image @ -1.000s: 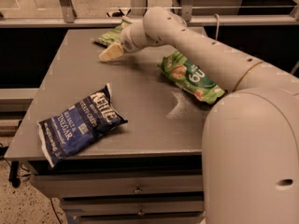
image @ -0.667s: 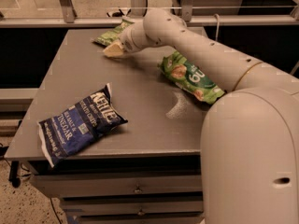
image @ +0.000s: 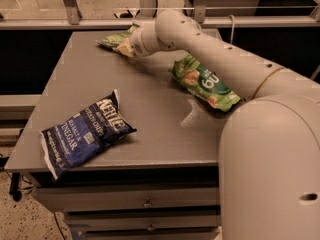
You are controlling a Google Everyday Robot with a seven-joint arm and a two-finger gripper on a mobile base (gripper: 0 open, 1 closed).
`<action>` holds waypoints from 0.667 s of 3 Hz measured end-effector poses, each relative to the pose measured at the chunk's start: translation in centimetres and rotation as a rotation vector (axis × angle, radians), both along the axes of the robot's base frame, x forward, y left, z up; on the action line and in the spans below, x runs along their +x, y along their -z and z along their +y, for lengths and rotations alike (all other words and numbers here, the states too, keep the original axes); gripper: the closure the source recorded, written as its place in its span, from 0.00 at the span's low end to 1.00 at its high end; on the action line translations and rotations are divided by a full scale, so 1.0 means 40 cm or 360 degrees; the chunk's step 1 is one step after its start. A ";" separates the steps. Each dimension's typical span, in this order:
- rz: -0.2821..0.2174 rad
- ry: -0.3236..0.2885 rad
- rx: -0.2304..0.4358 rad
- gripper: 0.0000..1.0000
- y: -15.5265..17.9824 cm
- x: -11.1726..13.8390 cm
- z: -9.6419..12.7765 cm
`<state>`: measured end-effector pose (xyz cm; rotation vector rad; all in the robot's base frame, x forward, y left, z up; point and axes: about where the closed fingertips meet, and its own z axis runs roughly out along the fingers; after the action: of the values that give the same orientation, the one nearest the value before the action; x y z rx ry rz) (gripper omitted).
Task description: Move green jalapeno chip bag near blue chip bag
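Observation:
The green jalapeno chip bag (image: 111,39) is small, olive-green and crinkled, and lies at the far edge of the grey table (image: 150,114), left of centre. My gripper (image: 123,47) is at the bag's right end and touches or overlaps it; the arm reaches in from the right. The blue chip bag (image: 84,134), navy with white lettering, lies flat near the table's front left corner, far from the gripper.
A larger bright green bag (image: 202,81) lies right of centre, partly under my arm (image: 215,49). A rail (image: 75,23) runs behind the table's far edge. Drawers (image: 145,202) sit below the front edge.
My gripper has edged slightly toward the table's far edge at the olive-green bag. Both larger bags have stayed in place.

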<state>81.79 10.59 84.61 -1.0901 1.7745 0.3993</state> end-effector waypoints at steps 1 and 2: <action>-0.0096 -0.0039 0.0041 1.00 -0.093 -0.031 -0.013; -0.0164 -0.0140 0.0133 1.00 -0.202 -0.112 -0.036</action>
<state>77.30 9.16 92.68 -1.1121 1.6100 0.4589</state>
